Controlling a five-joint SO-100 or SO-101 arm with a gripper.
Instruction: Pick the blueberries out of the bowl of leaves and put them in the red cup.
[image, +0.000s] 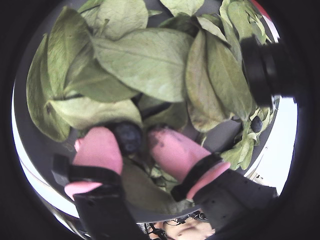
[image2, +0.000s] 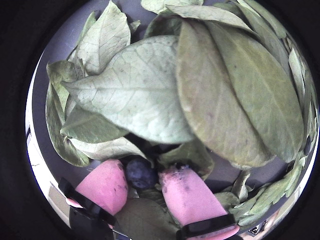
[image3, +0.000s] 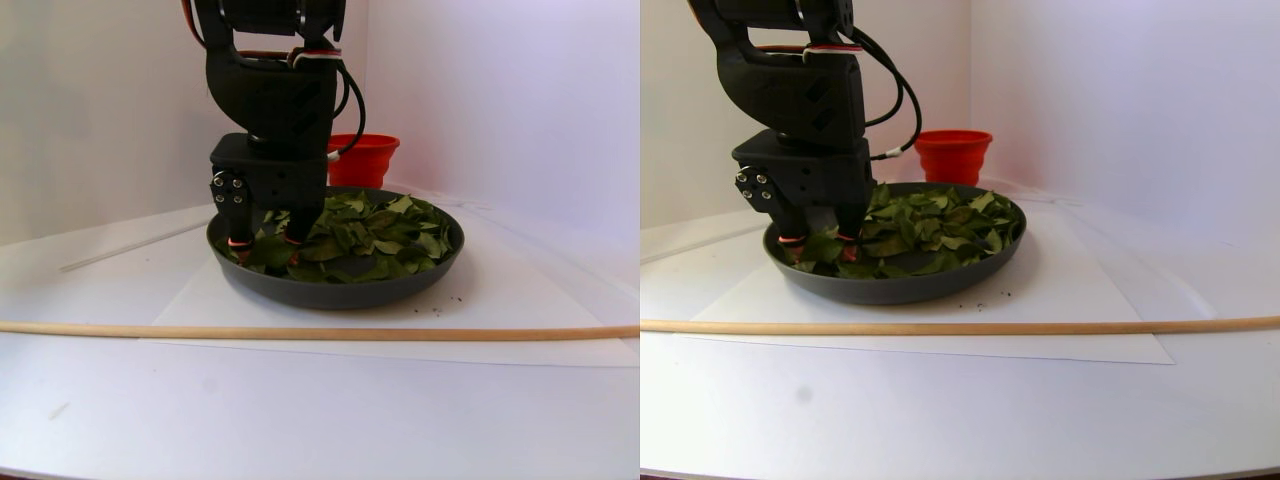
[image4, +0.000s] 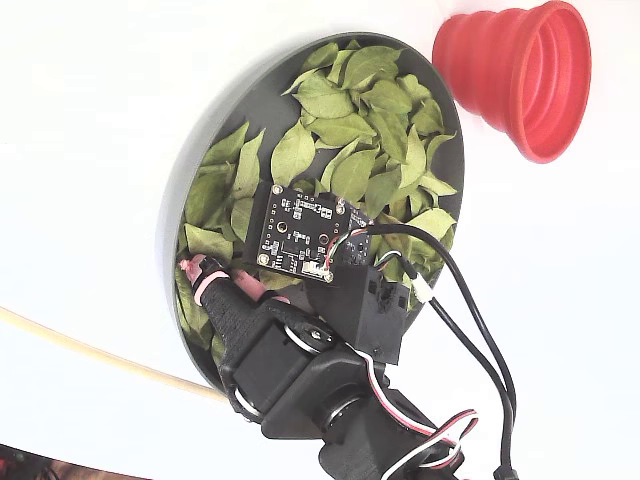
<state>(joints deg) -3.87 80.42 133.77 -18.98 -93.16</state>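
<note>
A: A blueberry (image2: 140, 172) is bracketed, perhaps pinched, by the gripper (image2: 142, 181) low among the leaves (image2: 145, 100) in the bowl (image4: 250, 95).

B: Slippage is risked (a leaf may be dragged too); the red cup (image4: 515, 70) is well apart.

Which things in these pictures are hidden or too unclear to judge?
- Blueberry between the pink fingertips: contact unclear in both wrist views.
- More berries: leaves may cover them; one shows at the bowl edge.
- Red cup inside: hidden in every view but the fixed one.
- Gripper: partly hidden by the black wrist housing in the fixed view.
</note>
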